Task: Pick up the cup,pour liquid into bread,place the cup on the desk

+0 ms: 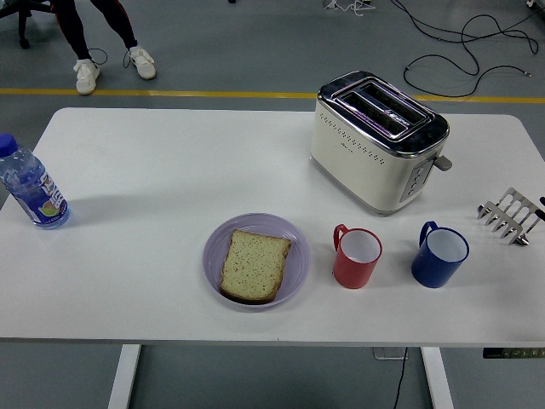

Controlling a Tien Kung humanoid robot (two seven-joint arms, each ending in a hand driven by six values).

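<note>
Red cup [357,257]: upright on the white table [153,170], handle to the left, just right of the plate.
Blue cup [439,254]: upright, to the right of the red one, apart from it.
Bread [254,265]: one slice lying on the purple plate [294,243].
Toaster [376,141]: behind the cups.
Bottle [31,187]: far left edge.
Toast rack [508,215]: far right edge.
Right hand [541,204]: only a dark tip at the right border; I cannot tell its fingers.
Person: legs and white shoes [111,70] on the floor, top left.

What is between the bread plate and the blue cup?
The red cup sits between the purple plate and the blue cup, seen in the head view.
</note>
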